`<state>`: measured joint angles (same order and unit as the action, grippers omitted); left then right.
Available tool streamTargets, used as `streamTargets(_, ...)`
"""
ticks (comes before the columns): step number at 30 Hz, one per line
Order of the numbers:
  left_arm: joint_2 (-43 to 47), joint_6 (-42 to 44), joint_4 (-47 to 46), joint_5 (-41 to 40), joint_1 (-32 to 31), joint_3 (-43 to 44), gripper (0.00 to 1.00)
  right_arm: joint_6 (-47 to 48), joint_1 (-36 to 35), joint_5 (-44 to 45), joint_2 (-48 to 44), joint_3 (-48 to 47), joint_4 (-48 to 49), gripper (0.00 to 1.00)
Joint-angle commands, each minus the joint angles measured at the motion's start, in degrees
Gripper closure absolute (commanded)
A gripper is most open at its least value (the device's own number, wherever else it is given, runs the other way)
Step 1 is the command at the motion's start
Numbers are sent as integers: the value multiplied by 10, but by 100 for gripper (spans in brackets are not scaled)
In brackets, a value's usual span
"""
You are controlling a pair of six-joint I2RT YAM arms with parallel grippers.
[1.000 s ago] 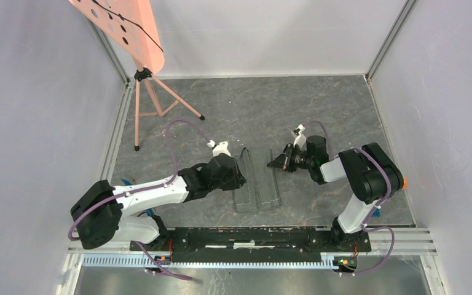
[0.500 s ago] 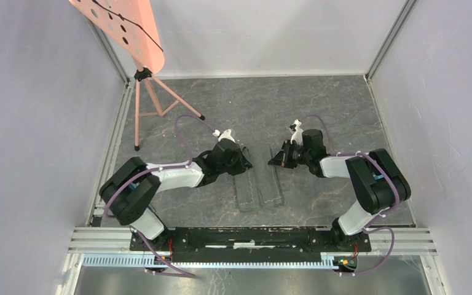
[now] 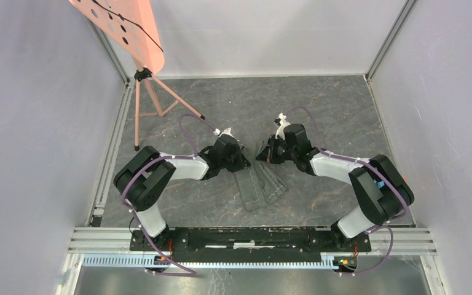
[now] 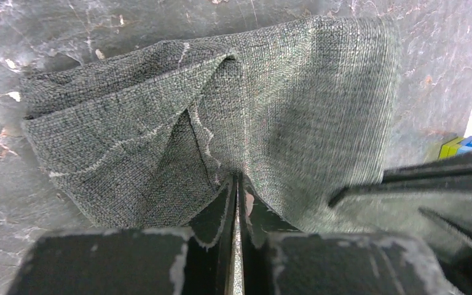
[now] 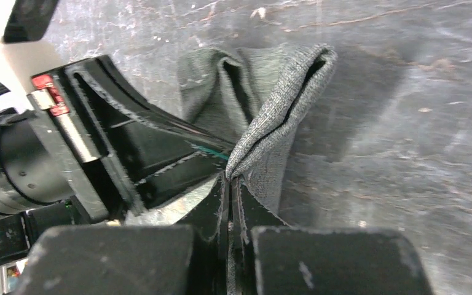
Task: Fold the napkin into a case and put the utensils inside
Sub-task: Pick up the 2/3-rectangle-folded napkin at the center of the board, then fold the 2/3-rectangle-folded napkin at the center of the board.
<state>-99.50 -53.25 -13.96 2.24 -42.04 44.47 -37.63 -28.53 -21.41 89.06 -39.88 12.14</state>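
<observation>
The dark grey napkin (image 3: 259,184) lies folded into a narrow strip on the slate floor, its far end lifted. My left gripper (image 3: 243,162) is shut on the napkin, in from its far and left edges; the cloth (image 4: 252,117) bunches in folds ahead of its closed jaws (image 4: 238,184). My right gripper (image 3: 263,156) is shut on the far right edge, where a doubled fold (image 5: 283,104) rises from its tips (image 5: 228,178). The left gripper's body (image 5: 98,147) sits close beside it. A bit of blue, green and yellow, perhaps the utensils (image 4: 461,146), shows at the left wrist view's right edge.
A salmon perforated panel on a tripod (image 3: 141,77) stands at the far left corner. Aluminium frame rails (image 3: 252,236) run along the near edge, and grey walls close in both sides.
Both grippers have moved away from the bases and toward each other, pulling the napkin's far end up and inward. The strip on the floor has skewed and bunched at its far end.
</observation>
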Motion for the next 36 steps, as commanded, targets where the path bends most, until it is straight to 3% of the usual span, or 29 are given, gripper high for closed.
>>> streamTargets(1,-13,23,-6,10,3,-12,91,-68,-44,70,-2,-17,16,100)
streamTargets(10,22,53,5,17,8,-24,92,-170,-109,119,21,4,108,100)
streamTargets(17,105,73,67,22,19,-20,87,-175,-115,153,14,15,94,100)
streamTargets(24,190,58,130,23,64,-49,62,-160,-124,174,22,-9,57,99)
streamTargets(26,191,55,124,27,80,-67,52,-158,-131,183,26,-16,48,100)
streamTargets(29,162,58,116,44,98,-72,48,-159,-139,191,35,-25,42,100)
streamTargets(32,130,61,86,61,101,-75,49,-159,-145,199,44,-30,40,99)
streamTargets(36,88,64,62,81,101,-69,60,-160,-155,211,54,-43,30,99)
